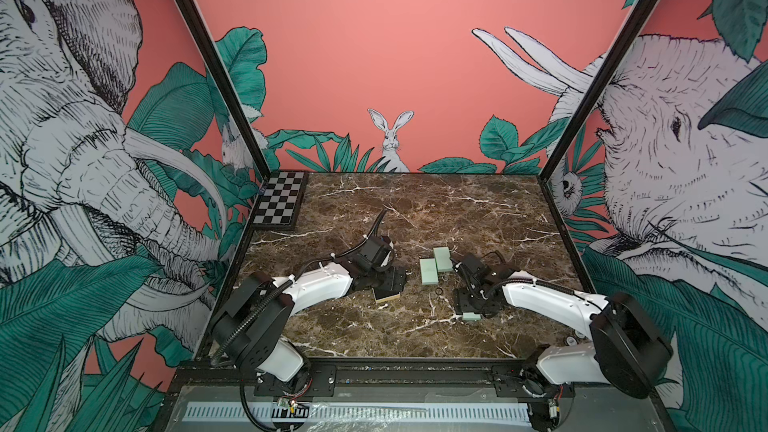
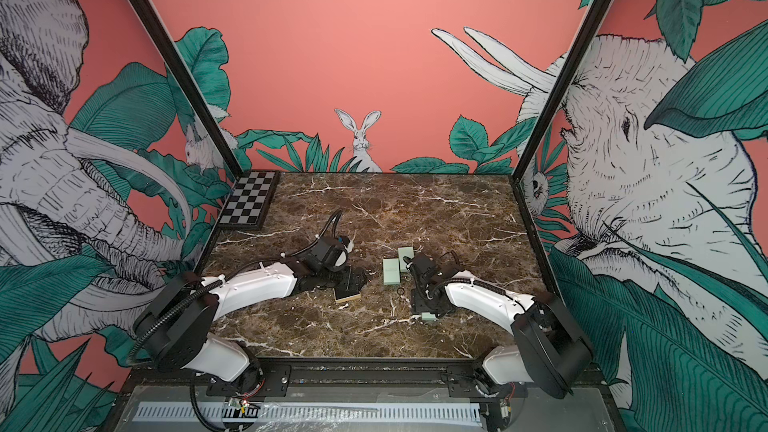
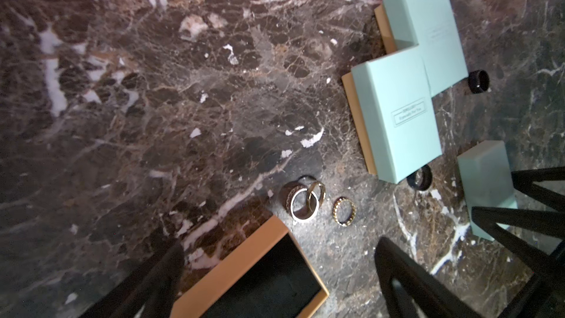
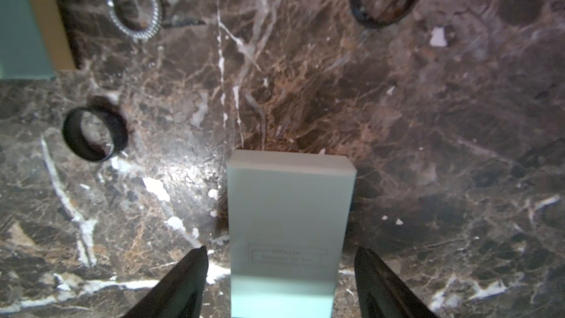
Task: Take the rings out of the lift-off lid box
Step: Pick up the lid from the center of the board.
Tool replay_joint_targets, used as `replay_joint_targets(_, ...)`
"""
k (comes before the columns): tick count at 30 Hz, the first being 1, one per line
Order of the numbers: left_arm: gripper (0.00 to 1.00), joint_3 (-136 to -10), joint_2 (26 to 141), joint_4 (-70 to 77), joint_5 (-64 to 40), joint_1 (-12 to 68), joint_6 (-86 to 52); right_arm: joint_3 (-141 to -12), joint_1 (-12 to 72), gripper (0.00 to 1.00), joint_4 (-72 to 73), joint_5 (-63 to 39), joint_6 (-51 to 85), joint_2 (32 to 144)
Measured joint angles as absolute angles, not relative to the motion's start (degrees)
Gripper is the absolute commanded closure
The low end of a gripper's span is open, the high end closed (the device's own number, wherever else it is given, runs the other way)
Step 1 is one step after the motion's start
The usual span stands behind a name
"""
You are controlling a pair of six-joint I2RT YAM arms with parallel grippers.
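Note:
The lift-off lid box [image 3: 260, 279] lies open, a tan base with an empty black lining, between the spread fingers of my open left gripper [image 3: 279, 270]. Its base shows in both top views [image 1: 387, 295] [image 2: 348, 296]. Several rings [image 3: 302, 200] lie on the marble just beyond it, a beaded one [image 3: 344, 211] apart. Black rings [image 3: 419, 178] [image 4: 94, 131] rest near the closed boxes. My right gripper [image 4: 281, 252] straddles the mint-green lid [image 4: 290, 224], which rests on the table, with a gap at each finger.
Two closed mint-green boxes [image 1: 429, 272] [image 1: 442, 258] sit side by side at the table's middle, between the arms. A black ring [image 3: 478, 81] lies in front of them. A checkerboard [image 1: 278, 199] occupies the back left corner. Walls enclose the marble table [image 1: 415, 209].

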State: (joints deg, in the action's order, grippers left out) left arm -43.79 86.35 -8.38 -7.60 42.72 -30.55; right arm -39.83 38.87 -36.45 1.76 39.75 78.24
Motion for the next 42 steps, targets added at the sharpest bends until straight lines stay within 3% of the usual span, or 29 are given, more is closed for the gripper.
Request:
replay_joint_targets(12, 0.01, -39.4, 80.1, -10.5, -6.5, 42.7, -35.1, -39.5, 38.6, 0.38, -36.2, -0.1, 39.3, 78.5)
replay_joint_targets(30, 0.01, -30.9, 71.4, -5.4, -9.6, 43.3, -44.0, -39.7, 38.6, 0.44, -35.3, -2.9, 39.5, 75.8)
replay_joint_targets(42, 0.01, -40.2, 73.7, -13.6, -1.8, 43.7, -31.9, -40.2, 38.6, 0.48, -34.4, -4.5, 39.2, 75.0)
